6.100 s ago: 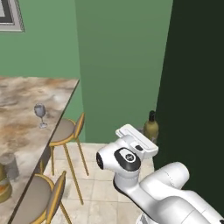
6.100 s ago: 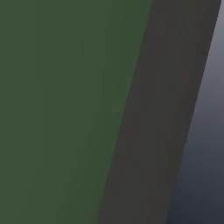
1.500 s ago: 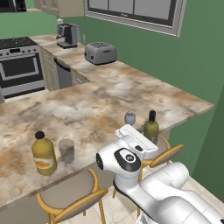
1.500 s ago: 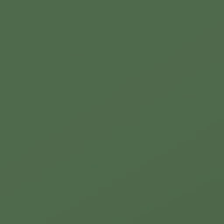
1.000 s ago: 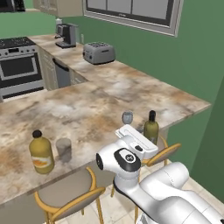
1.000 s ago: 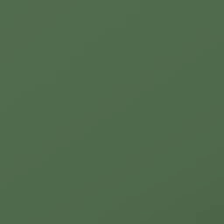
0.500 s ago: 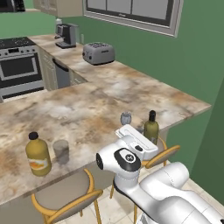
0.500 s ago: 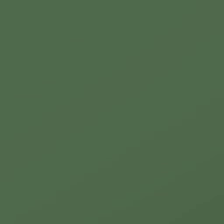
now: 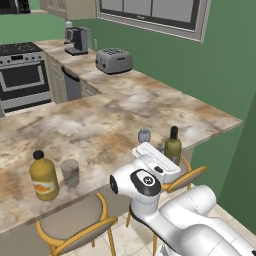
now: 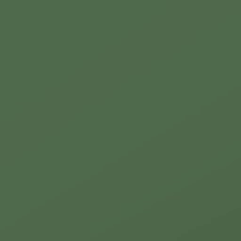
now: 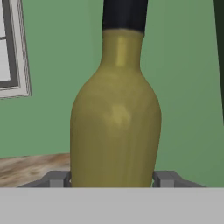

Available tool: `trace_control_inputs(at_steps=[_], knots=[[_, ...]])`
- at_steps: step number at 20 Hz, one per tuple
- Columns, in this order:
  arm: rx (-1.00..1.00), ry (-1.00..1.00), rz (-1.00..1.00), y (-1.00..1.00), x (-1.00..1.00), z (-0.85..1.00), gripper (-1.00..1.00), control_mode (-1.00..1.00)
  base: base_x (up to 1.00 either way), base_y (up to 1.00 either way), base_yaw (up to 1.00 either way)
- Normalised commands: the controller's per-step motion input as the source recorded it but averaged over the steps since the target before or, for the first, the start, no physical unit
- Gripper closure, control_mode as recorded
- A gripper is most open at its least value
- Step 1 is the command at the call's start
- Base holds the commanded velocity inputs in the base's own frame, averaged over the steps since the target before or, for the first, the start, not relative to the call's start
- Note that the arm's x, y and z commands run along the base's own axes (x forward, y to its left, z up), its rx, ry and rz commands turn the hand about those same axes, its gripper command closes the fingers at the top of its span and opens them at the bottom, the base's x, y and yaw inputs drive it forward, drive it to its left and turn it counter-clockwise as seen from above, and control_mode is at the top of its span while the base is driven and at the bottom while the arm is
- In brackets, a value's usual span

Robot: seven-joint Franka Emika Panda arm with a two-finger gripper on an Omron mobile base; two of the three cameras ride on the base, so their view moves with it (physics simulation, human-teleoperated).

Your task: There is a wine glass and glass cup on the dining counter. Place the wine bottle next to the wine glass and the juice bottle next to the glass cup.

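Note:
The wine bottle [image 9: 173,145] stands upright in my gripper [image 9: 165,159], olive-green with a dark neck, just right of the wine glass [image 9: 144,135] near the front edge of the dining counter [image 9: 100,125]. In the hand view the wine bottle [image 11: 116,122] sits between the two fingertips [image 11: 57,179], and my gripper [image 11: 111,180] is shut on its lower body. Whether its base touches the counter is hidden. The amber juice bottle [image 9: 44,175] stands at the left beside the grey glass cup [image 9: 70,172].
Two wooden stools [image 9: 75,227] [image 9: 187,176] are tucked under the counter's front edge. A toaster [image 9: 114,60], a coffee machine [image 9: 77,40] and a stove [image 9: 22,75] line the far side. A green wall [image 10: 120,120] is close on the right.
The base has swung round from the wall to face the counter; over the last second the view barely shifts. The wine bottle stays in my grip.

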Motion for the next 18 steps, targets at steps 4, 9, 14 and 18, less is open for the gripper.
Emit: trace_control_inputs(at_steps=[4,9,14,18], knots=[[0.00,0.00,0.00,0.00,0.00,0.00,1.00,1.00,0.00,0.00,0.00],[0.00,0.00,0.00,0.00,0.00,0.00,1.00,1.00,0.00,0.00,0.00],[0.00,0.00,0.00,0.00,0.00,0.00,1.00,1.00,0.00,0.00,0.00],[0.00,0.00,0.00,0.00,0.00,0.00,1.00,1.00,0.00,0.00,0.00]])
